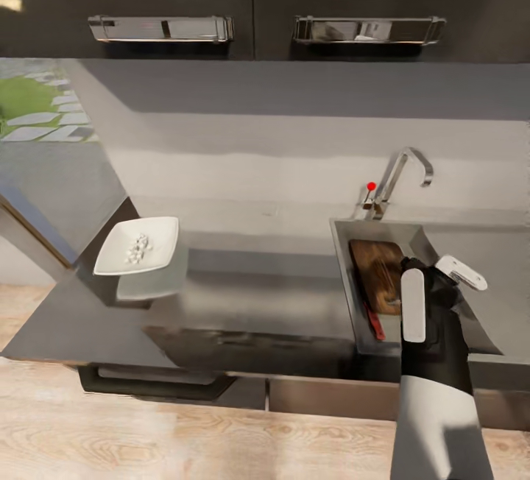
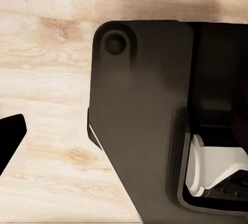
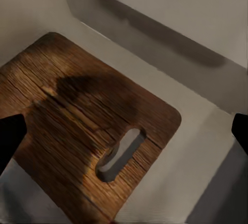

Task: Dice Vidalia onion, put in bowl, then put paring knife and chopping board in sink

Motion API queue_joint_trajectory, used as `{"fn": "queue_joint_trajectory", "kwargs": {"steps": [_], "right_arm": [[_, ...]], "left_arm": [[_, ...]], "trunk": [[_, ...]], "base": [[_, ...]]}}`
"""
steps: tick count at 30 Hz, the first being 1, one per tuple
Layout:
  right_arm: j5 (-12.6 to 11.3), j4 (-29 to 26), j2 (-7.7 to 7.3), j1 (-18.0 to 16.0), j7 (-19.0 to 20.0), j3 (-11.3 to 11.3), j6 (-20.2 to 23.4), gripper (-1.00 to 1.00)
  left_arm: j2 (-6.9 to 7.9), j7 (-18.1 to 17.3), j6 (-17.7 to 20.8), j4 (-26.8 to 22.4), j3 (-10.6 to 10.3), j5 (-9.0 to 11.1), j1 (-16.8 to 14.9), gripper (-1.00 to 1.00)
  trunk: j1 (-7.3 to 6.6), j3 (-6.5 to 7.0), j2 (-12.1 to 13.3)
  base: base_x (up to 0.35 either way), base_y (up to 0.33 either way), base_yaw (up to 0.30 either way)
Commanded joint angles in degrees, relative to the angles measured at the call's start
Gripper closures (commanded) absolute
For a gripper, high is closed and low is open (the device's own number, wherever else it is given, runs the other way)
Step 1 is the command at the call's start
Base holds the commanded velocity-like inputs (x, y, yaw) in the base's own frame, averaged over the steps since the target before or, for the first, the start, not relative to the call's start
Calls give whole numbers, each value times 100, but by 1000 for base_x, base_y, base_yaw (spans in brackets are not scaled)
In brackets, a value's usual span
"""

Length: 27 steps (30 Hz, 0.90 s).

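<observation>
Nearest me, at the lower right of the head view, my right arm reaches out over the sink [image 1: 346, 244]. Its right gripper [image 1: 434, 277] hangs above the basin with the fingers spread wide and nothing between them. In the right wrist view the two dark fingertips [image 3: 10, 141] sit at opposite edges of the frame, well apart. I cannot tell how my left pincer stands; its wrist camera looks down at the plank floor [image 2: 46, 53] and a dark part of the robot [image 2: 139, 110].

Below the right gripper, one chopping board [image 3: 88, 110] lies in the basin, slot handle visible and uncovered. I judge it stiff, fairly heavy and unlikely to slip on the matte grey; if it needed shifting, I would take it by the edge at the slot end. One paring knife [image 1: 374, 322] shows as a red sliver beside the board's near edge, also in the sink. It looks light and thin, and the handle is the safe place to pinch it.

Further left on the countertop [image 1: 250, 303] stands one white bowl [image 1: 162, 233] with a small heap of pale diced onion [image 1: 138, 248], soft loose bits that would scatter if knocked.

Behind the sink rises one tap [image 1: 401, 171] with its red knob. Two bar handles [image 1: 162, 28] run along the top.

With both tools in the sink, the task looks finished.
</observation>
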Motion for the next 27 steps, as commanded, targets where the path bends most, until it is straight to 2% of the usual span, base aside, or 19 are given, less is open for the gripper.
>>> {"fn": "queue_joint_trajectory", "kwargs": {"steps": [1, 6, 9, 10, 12, 14, 18, 21, 27], "right_arm": [[50, -8, 4, 18, 74, 38, 18, -100], [453, -16, 11, 233, 925, 112, -8, -100], [1025, -23, 30, 404, 1478, 270, -76, -100], [1289, -30, 34, 519, 1702, 422, -214, -100], [1647, -39, 36, 751, 2049, 597, -618, -100], [1829, -41, 40, 925, 2222, 670, -881, -100], [1955, -49, 42, 1322, 2631, 715, -1148, -100], [1993, -51, 43, 1578, 2903, 720, -1506, -100], [2008, -67, 49, 2159, 3154, 730, -2082, -100]], "left_arm": [[5, 42, -17, -8, -35, 37, -1, -100], [5, 42, -17, -8, -35, 45, -1, -100], [5, 42, -17, -7, -33, 46, -1, -100], [5, 42, -17, -3, -32, 46, -1, -100], [5, 42, -17, -2, -33, 46, -1, -100], [5, 42, -17, -2, -30, 46, -1, -100], [5, 42, -17, 0, -27, 46, -1, -100], [5, 43, -17, 0, -26, 46, -1, -100], [5, 42, -17, 0, -27, 46, -1, -100]], "trunk": [[0, -9, -11], [0, -9, -11], [0, -9, -11], [0, -9, -11], [0, -9, -11], [0, -9, -11], [0, -9, -11], [0, -9, -11], [0, -9, -11]], "base": [[-323, 0, 0], [-323, 0, 0], [-323, 0, 0], [-322, 0, 0], [-322, 0, 0], [-322, 0, 0], [-322, 0, 0], [-322, 0, 0], [-318, 0, 0]]}}
